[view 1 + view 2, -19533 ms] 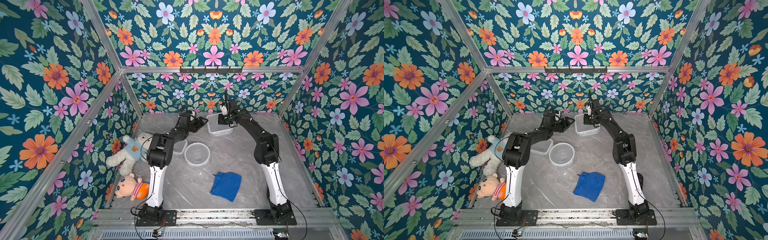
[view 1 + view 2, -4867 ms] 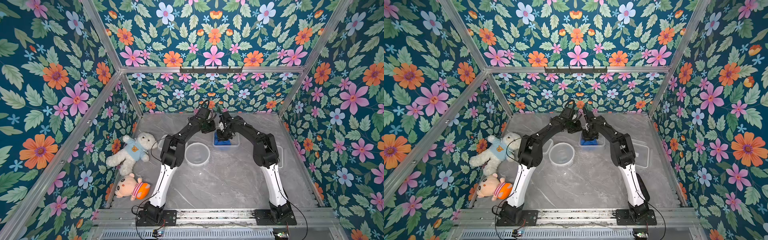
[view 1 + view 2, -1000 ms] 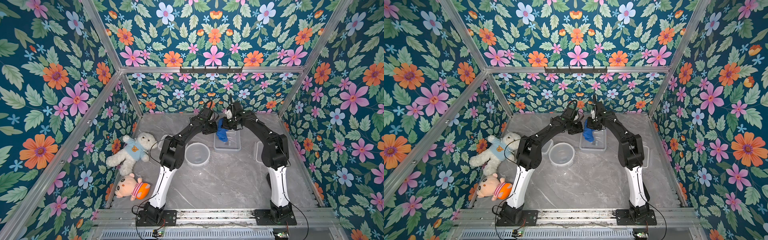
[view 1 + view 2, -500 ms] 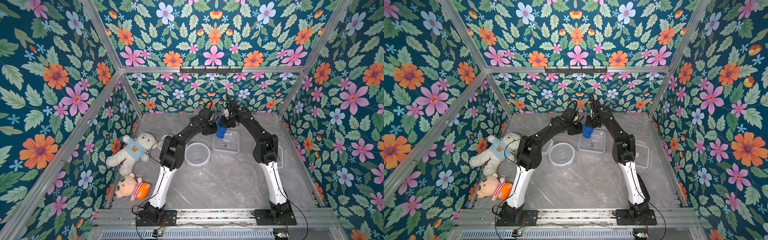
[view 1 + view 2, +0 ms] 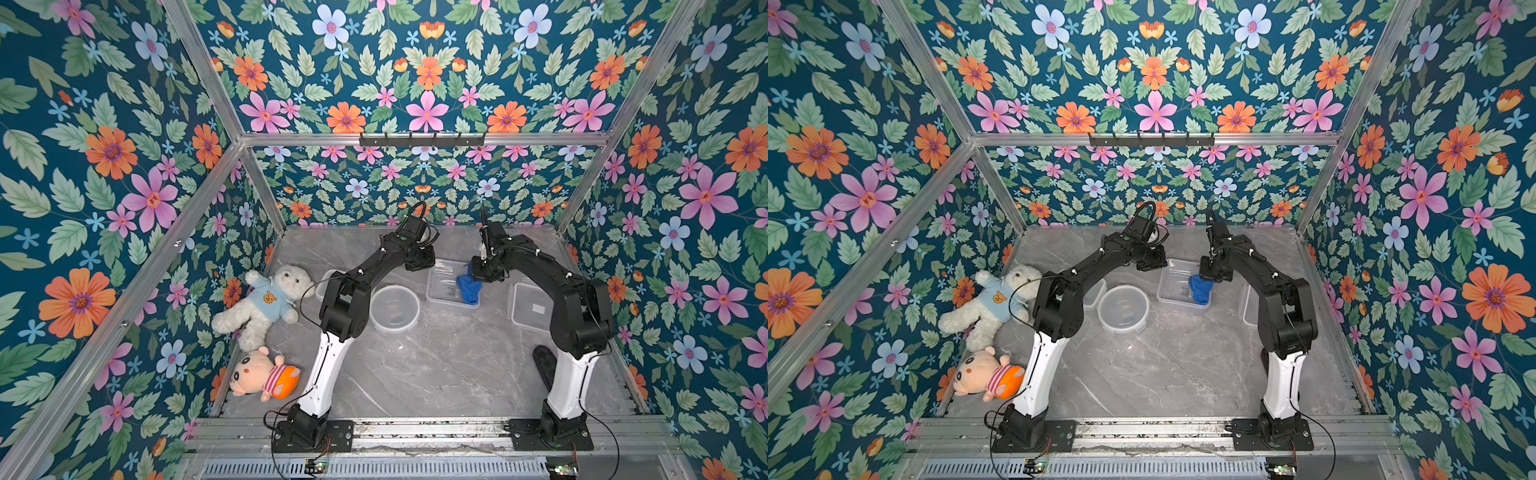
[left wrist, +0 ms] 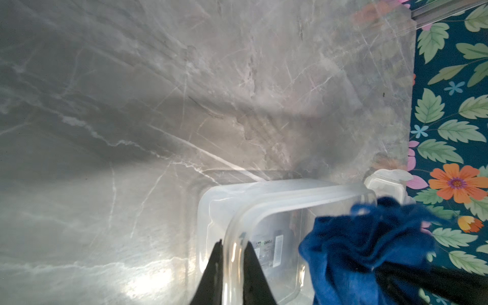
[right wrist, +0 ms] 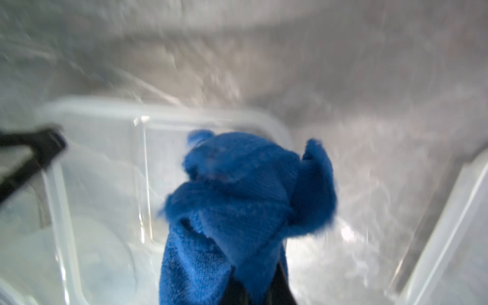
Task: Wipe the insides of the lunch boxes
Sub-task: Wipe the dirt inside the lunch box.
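a: what do you see by the left wall?
b: white teddy bear (image 5: 266,301), blue shirt; just beside it, a doll (image 5: 261,372) in stripes. both lie on the grey marble table (image 5: 436,365).

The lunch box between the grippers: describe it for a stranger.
On the grey marble table, look between the two black arms' tips near the back wall. The clear rectangular tub sits there; unlike the round tub beside it, the left gripper pinches its rim and a blue cloth hangs over it.
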Controlling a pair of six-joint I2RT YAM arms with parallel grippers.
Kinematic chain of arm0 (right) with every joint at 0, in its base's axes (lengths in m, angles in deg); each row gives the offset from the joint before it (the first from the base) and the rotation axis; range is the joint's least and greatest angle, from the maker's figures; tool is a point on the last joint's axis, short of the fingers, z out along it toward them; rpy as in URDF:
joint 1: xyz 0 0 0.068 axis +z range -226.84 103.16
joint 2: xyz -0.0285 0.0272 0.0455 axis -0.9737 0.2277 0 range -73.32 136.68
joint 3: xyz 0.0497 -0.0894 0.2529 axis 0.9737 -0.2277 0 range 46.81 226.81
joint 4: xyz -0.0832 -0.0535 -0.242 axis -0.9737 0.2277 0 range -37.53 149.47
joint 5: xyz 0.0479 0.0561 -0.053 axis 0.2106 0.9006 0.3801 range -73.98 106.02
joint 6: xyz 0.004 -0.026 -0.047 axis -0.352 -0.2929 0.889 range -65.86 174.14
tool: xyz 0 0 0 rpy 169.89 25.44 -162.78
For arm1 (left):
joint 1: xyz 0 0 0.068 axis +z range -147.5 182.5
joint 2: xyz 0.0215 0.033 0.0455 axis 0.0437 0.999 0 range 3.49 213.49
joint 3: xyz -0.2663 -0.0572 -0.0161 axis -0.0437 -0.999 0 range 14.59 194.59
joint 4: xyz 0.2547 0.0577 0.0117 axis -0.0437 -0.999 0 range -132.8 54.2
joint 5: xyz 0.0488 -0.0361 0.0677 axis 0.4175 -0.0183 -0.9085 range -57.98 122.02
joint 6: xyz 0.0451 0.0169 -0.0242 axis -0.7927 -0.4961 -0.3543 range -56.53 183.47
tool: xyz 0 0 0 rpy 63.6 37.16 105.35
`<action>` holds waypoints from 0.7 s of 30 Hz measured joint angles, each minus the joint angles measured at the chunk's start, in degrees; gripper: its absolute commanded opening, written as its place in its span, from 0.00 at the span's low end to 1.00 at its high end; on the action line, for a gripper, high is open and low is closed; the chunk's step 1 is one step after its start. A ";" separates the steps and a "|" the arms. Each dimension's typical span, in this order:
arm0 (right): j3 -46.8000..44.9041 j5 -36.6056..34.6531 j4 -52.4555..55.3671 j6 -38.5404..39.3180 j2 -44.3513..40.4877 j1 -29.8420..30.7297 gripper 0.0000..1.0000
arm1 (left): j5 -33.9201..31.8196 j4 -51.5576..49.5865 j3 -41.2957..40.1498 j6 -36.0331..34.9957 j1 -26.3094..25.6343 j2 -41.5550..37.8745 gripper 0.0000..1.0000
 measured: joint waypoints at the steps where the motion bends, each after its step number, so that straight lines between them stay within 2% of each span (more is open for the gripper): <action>1: -3.02 0.09 -0.61 -0.20 -1.79 0.79 0.00 | -0.02 0.00 0.00 0.00 -0.02 0.00 0.15; 6: -14.99 1.49 -5.29 -3.10 -9.49 1.79 0.00 | 1.09 -0.07 0.00 0.00 -0.20 0.00 0.15; 10: -20.94 1.42 -7.72 -4.96 -15.78 2.12 0.00 | 2.71 -0.57 -0.22 0.00 -0.33 0.00 0.15; 16: -23.39 1.11 -9.51 -7.13 -20.35 3.32 0.00 | 3.45 -0.76 -0.35 0.02 -0.33 0.00 0.14; 21: -20.22 4.57 -13.35 -7.39 -17.42 10.05 0.00 | 0.98 -0.72 -0.66 -0.63 -0.13 0.00 0.14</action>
